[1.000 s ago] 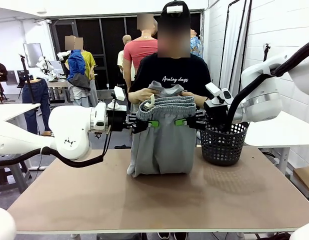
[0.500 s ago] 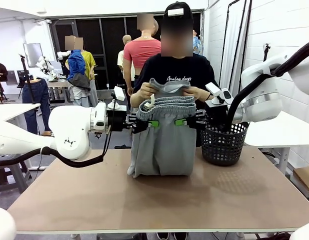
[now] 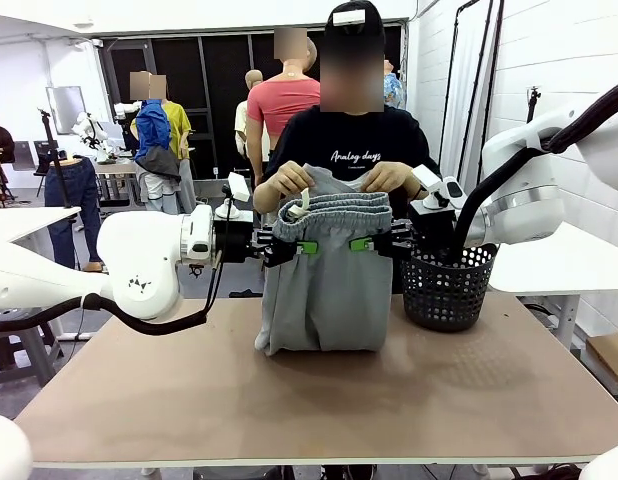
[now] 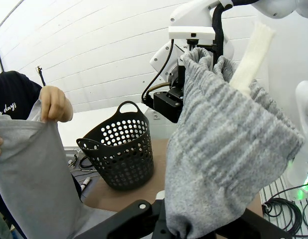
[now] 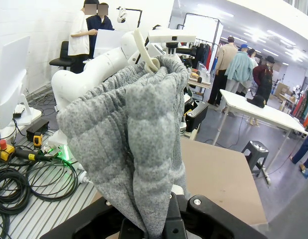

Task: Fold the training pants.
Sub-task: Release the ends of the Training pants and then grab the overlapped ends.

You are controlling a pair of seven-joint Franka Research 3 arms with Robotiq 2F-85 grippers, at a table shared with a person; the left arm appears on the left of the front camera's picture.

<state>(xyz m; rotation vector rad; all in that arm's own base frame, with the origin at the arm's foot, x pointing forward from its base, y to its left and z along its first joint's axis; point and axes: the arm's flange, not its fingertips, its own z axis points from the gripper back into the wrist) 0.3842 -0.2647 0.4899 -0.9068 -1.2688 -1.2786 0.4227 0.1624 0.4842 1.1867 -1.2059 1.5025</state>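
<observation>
Left end effector point(image 3: 307, 246) clamped tight, right end effector point(image 3: 361, 244) likewise, level, pointing inward

Left tool point(image 4: 194, 229) fingertips buried in training pants point(image 4: 229, 149); right tool point(image 5: 154, 221) likewise. Basket point(image 3: 449, 295) rim partly hidden.

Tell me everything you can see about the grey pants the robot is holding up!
The training pants are light grey, soft speckled jersey, with a bunched elastic waistband and a pale drawstring poking up. They hang waistband-up between the left end effector and the right end effector, both shut on the waistband. The bottom of the hanging part rests on the table. Behind, a person holds another part of the cloth above the waistband with one hand and the other hand.
</observation>
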